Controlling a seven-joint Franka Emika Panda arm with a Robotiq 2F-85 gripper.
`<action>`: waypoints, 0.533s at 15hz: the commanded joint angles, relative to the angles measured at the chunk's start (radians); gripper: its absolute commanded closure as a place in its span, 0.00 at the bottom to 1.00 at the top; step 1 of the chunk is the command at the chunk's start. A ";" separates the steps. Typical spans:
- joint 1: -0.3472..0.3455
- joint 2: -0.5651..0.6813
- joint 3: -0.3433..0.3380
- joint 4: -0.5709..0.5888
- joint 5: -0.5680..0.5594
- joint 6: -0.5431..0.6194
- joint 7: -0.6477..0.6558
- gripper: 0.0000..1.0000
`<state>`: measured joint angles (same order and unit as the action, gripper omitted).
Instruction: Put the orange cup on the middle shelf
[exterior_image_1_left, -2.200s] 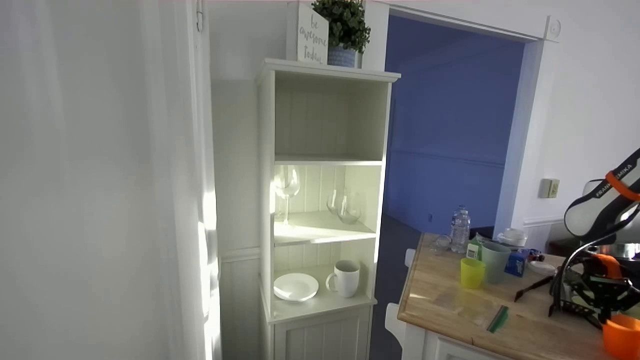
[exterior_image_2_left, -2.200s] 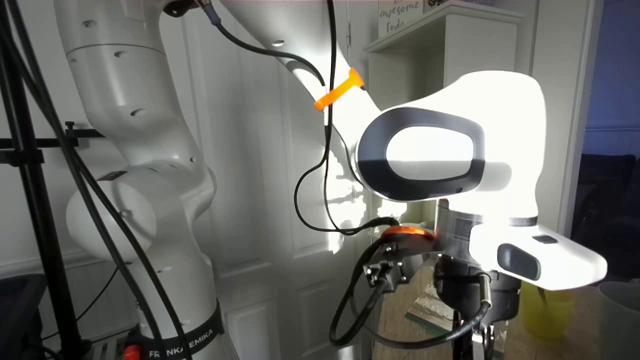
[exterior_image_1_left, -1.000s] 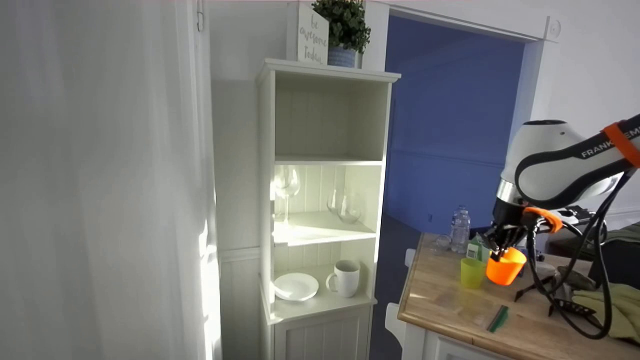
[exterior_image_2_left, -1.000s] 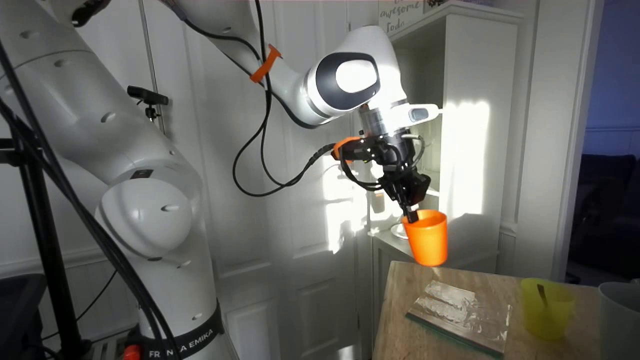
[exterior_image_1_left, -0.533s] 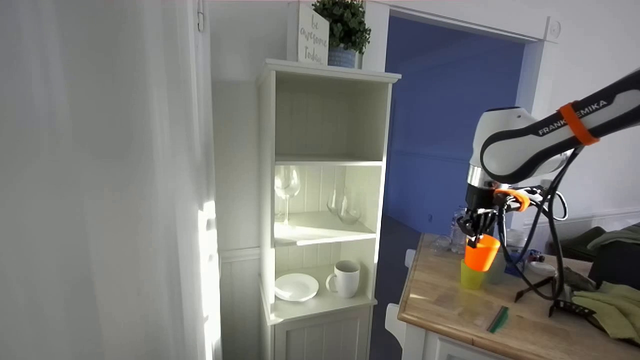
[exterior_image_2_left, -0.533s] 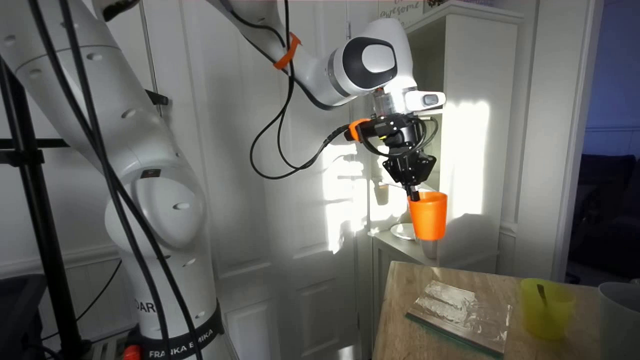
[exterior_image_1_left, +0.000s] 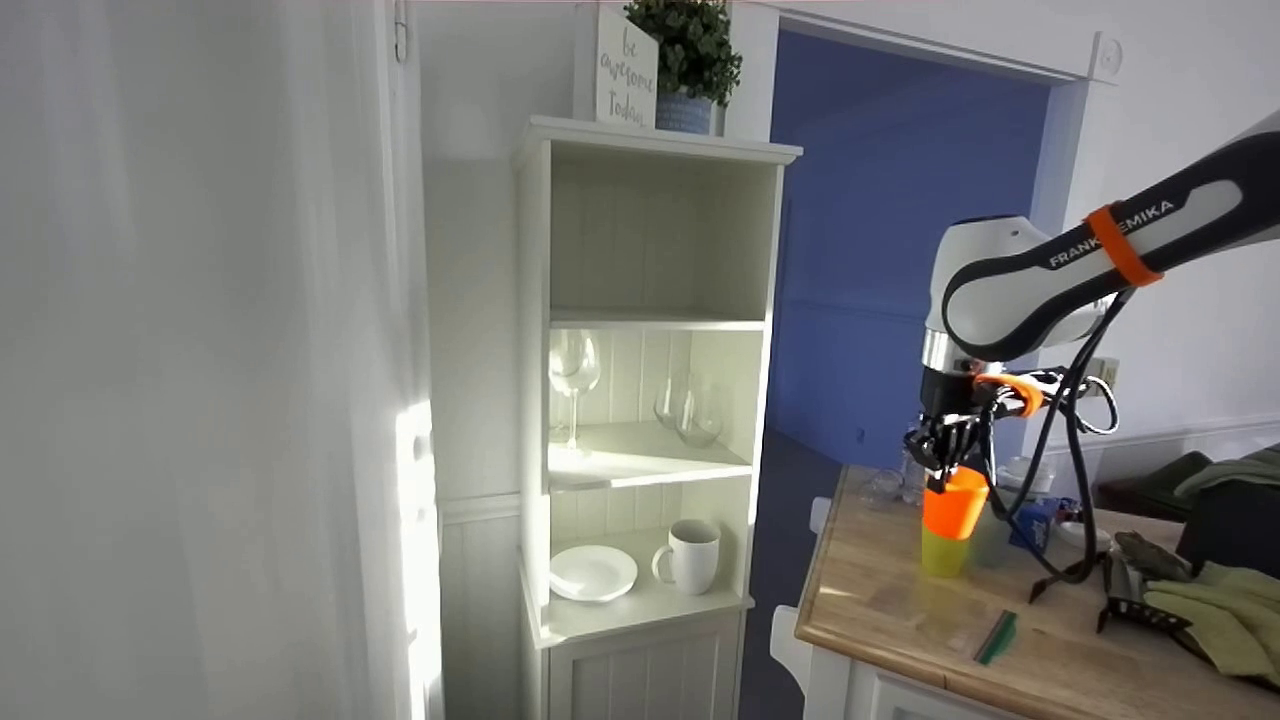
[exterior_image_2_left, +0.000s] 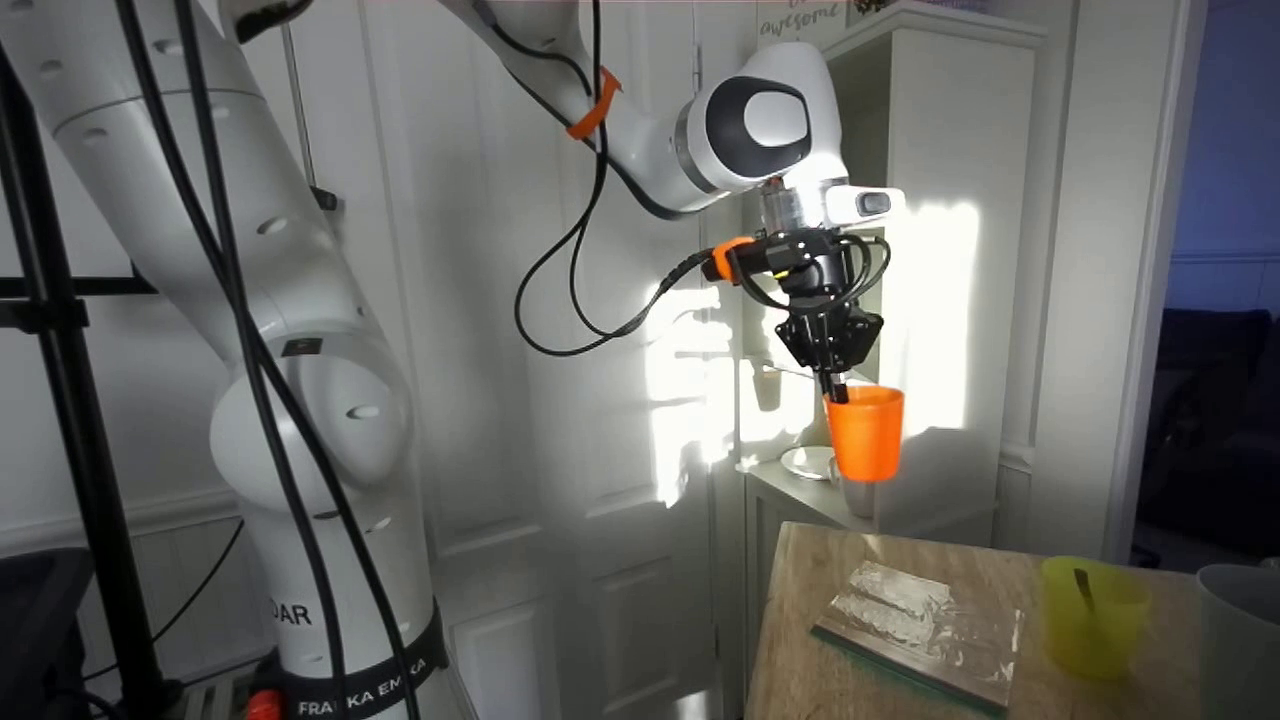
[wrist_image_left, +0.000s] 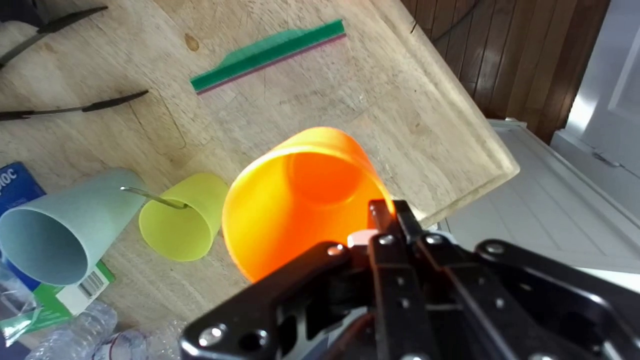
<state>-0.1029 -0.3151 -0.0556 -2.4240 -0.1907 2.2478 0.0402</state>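
The orange cup (exterior_image_1_left: 955, 503) hangs above the wooden table in my gripper, close to upright; it also shows in an exterior view (exterior_image_2_left: 867, 435) and in the wrist view (wrist_image_left: 300, 195). My gripper (wrist_image_left: 395, 212) is shut on the cup's rim, one fingertip inside the wall and one outside. It also shows in both exterior views (exterior_image_1_left: 938, 480) (exterior_image_2_left: 836, 390). The middle shelf (exterior_image_1_left: 645, 462) is a white board in the tall white cabinet, higher than the cup's path and well to its left there. The cabinet's side panel largely hides this shelf in an exterior view.
Clear wine glasses (exterior_image_1_left: 574, 375) stand at the shelf's left, stemless ones (exterior_image_1_left: 698, 418) at its back right. Below are a white plate (exterior_image_1_left: 592, 574) and white mug (exterior_image_1_left: 692, 556). A yellow-green cup (wrist_image_left: 182, 217) and grey-green cup (wrist_image_left: 65, 230) stand on the table (exterior_image_1_left: 870, 600).
The arm has swung in with the orange cup, leftward in an exterior view towards the cabinet, and the cup has risen. In the last half second it has shifted only slightly. The grip is unchanged.
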 joint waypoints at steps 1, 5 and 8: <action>0.040 -0.013 -0.003 -0.005 0.051 0.044 -0.081 0.99; 0.140 -0.064 0.028 -0.012 0.118 0.048 -0.226 0.99; 0.204 -0.076 0.061 0.015 0.111 0.047 -0.299 0.99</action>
<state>0.0547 -0.3555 -0.0173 -2.4234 -0.1008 2.3021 -0.1718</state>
